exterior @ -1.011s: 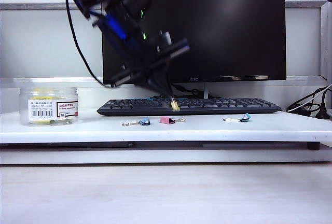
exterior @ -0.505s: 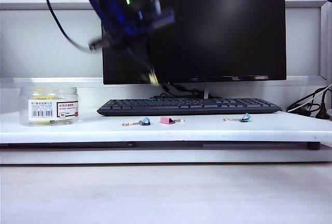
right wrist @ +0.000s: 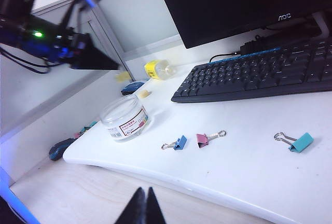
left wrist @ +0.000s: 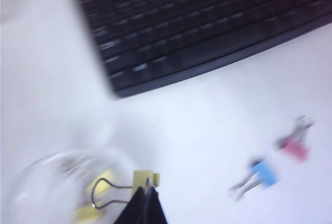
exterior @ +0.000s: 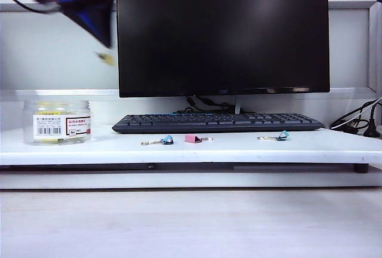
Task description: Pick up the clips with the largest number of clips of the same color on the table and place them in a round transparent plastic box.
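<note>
My left gripper point(exterior: 106, 45) hangs high at the left of the exterior view, shut on a yellow clip point(exterior: 107, 59) with a silver wire handle. It is above and slightly right of the round transparent plastic box point(exterior: 58, 122). In the left wrist view the shut fingertips point(left wrist: 148, 186) pinch the yellow clip point(left wrist: 144, 178), with the blurred box point(left wrist: 49, 185) beneath and yellow shapes inside it. My right gripper point(right wrist: 142, 193) is shut and holds nothing, raised in front of the table edge.
A blue clip point(exterior: 166, 140), a pink clip point(exterior: 192, 138) and a teal clip point(exterior: 280, 135) lie on the white table point(exterior: 179, 150) before the black keyboard point(exterior: 218, 122). A monitor point(exterior: 224, 31) stands behind. Cables point(exterior: 358, 123) sit at the far right.
My left gripper has risen from in front of the keyboard and swung left with the yellow clip, ending high near the box. The right arm has not moved.
</note>
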`<state>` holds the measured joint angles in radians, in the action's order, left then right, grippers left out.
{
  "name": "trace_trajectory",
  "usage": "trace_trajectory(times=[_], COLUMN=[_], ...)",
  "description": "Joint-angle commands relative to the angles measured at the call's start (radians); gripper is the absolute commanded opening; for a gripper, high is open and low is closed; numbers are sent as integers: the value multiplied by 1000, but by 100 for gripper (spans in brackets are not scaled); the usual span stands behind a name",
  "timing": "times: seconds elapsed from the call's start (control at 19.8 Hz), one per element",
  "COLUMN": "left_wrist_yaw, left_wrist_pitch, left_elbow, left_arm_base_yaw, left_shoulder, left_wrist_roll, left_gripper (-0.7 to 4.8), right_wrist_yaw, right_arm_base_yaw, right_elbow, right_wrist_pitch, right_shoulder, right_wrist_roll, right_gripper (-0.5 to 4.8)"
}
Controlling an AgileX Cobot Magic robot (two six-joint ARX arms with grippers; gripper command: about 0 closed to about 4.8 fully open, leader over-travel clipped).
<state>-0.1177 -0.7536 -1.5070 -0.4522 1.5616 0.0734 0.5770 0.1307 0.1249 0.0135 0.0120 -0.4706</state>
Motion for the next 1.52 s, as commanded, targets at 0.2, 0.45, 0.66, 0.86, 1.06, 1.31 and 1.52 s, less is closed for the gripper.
trace_trajectory(times=[0.2, 0.45, 0.66, 0.86, 1.06, 1.31, 1.52], left_wrist_yaw=[-10, -17, -31, -60, -61, -63, -62], left_wrist_pitch=[-89, -43, 9, 59, 81, 88, 93], left_elbow=[10, 133, 174, 174, 174, 174, 174], left_arm_base_yaw=[82, 96, 97, 109, 121, 122, 122], left_shoulder=[-39, -42, -41, -38, -16, 3, 2], left_wrist_roll=[-39, -39, -39, -40, -48, -47, -36], left_gripper=[-6, -6, -6, -6, -6, -4, 98], right_wrist_yaw=[6, 6, 6, 6, 6, 14, 14], right_arm_base_yaw=[0, 0, 0, 0, 0, 0, 0], right_elbow=[5, 5, 5, 5, 5, 6, 6], right_wrist_pitch=[-18, -18, -18, -18, -18, -18, -18], right_shoulder=[0, 0, 0, 0, 0, 0, 0], right_wrist_roll=[-1, -1, -1, -1, -1, -1, -1], right_gripper=[-6, -6, -6, -6, -6, -6, -6])
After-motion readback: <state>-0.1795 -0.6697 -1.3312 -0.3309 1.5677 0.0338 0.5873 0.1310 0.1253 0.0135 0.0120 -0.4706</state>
